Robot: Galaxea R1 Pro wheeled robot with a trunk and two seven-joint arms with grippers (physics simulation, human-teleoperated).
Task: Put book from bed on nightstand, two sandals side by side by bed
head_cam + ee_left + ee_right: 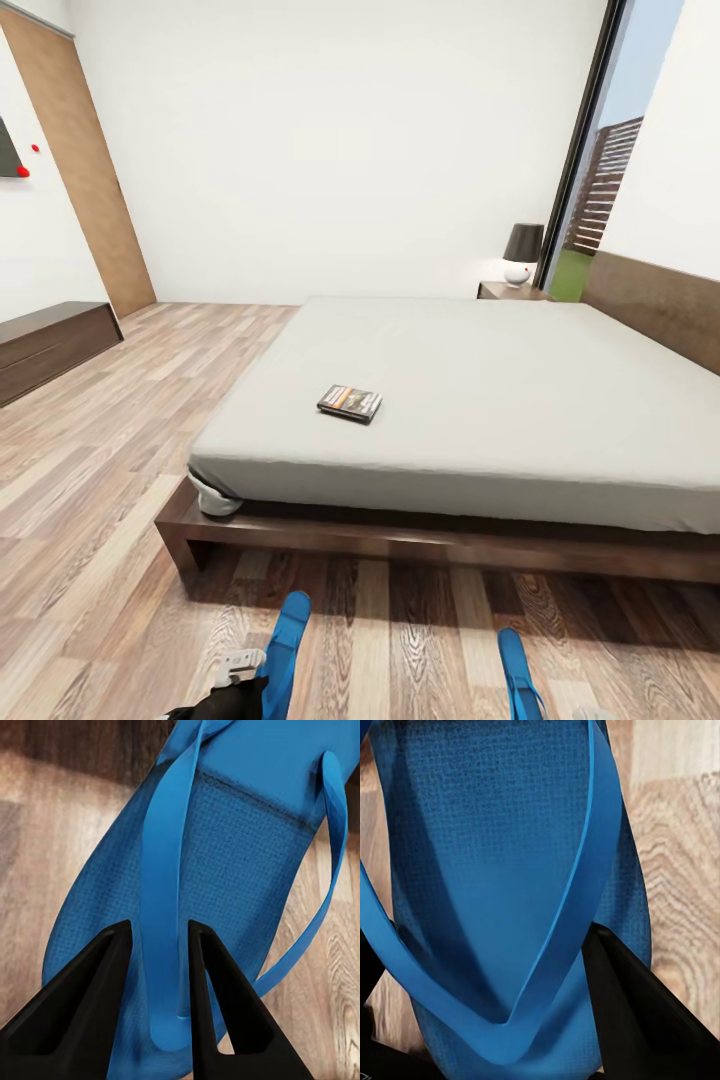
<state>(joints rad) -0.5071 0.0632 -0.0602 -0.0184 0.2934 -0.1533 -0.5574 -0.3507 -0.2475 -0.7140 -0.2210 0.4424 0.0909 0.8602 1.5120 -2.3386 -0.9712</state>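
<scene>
Two blue sandals hung nearest us from our grippers above the wood-plank floor (90, 500), at the bottom edge of the head view: the left sandal (287, 640) and the right sandal (518, 672), well apart, heels toward the bed (480, 400). Both were cut off by the frame's lower edge, so we could not see their toes. Our left gripper (240, 668) showed only as a pale and dark patch against the left sandal, too small there to read.

From the left wrist, our left gripper (160, 975) had its two black fingers (82, 1012) set narrowly apart, with the sandal's strap (161, 907) held between them. From the right wrist, one black finger (641, 1012) lay against the right sandal's (487, 840) edge beside its strap (592, 862); the other was mostly cut off, so we could not judge that gripper's opening.

Bare floor ran between the sandals and the dark bed frame (400, 540), and widened leftward toward the low dresser (50, 345). On the mattress, near its closer left corner, the book (350, 402) lay flat. Beyond the far side of the bed, the nightstand (510, 291) stood mostly hidden behind it, with a lamp (521, 253) on top, beside the tall window (600, 170).
</scene>
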